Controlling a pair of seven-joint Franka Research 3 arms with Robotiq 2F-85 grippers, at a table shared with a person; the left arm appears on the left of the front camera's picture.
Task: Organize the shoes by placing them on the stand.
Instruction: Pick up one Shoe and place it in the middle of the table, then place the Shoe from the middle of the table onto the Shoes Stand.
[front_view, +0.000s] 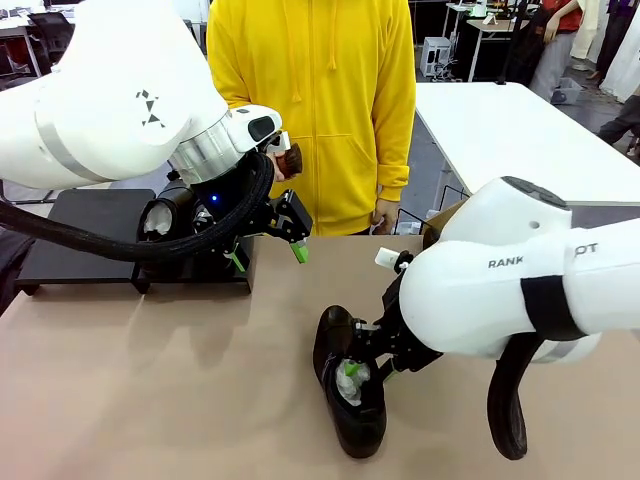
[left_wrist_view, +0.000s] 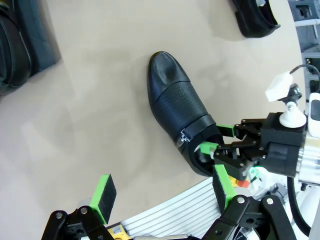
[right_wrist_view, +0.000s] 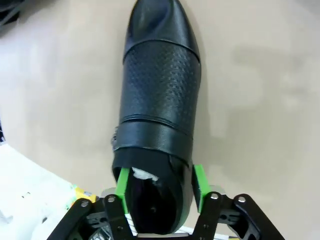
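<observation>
While the right gripper (right_wrist_view: 160, 181) is closed on the heel end of a shoe (right_wrist_view: 160, 90), its 2 green pads (right_wrist_view: 199, 181) set against the collar on either side, the shoe lies on the table (front_view: 150, 380) near the middle of the near edge, toe toward the far edge. Crumpled white paper (front_view: 350, 380) shows in the shoe's opening between the fingers. Left gripper (left_wrist_view: 164, 194): held above the table just beside the stand's right end, fingers spread wide, nothing between them. Stand (front_view: 70, 235): at the table's far edge, toward the left corner. A 2nd shoe (front_view: 165, 215) sits on the stand's right part, partly hidden by the left arm, its paper-stuffed opening facing the near edge. A 3rd shoe (left_wrist_view: 255, 20) lies on the table well apart from the gripped one; which edge it is nearest cannot be told. A person (front_view: 310, 100) in a yellow hoodie stands at the far edge.
</observation>
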